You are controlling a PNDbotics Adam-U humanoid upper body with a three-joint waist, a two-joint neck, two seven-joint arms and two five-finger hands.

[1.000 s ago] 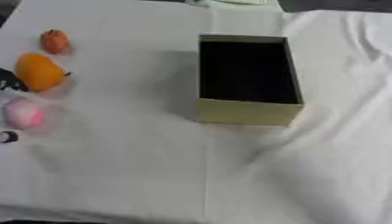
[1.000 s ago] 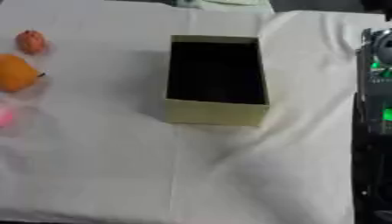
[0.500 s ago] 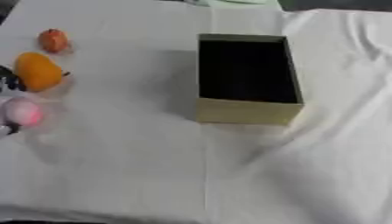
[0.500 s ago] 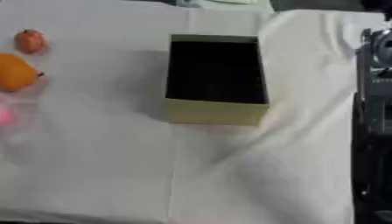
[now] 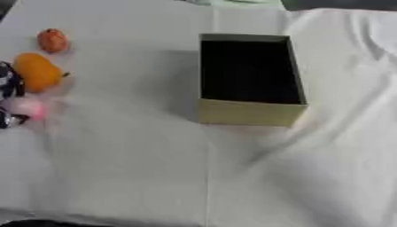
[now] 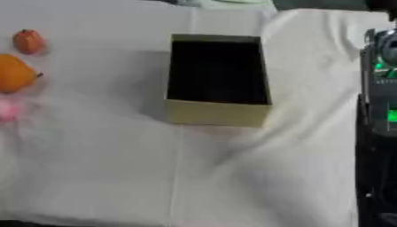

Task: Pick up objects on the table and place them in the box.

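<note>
We saw all three objects lying left of the box (image 5: 250, 77): small red one (image 5: 52, 40), orange one (image 5: 36, 72), pink one (image 5: 28, 107). Our left hand (image 5: 8, 88) touched the pink one at the edge, nearer than the right; its fingers were closing.

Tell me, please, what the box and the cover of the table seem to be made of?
The box looks like matte cardboard: flat olive-tan walls, sharp straight edges, dark inside. The table cover looks like white cloth, matte, with soft wrinkles and folds near the box.

No writing, label, brand or number can be read anywhere, neither on the open olive-green cardboard box (image 5: 250, 111) nor on the white cloth-covered table (image 5: 139, 168).
</note>
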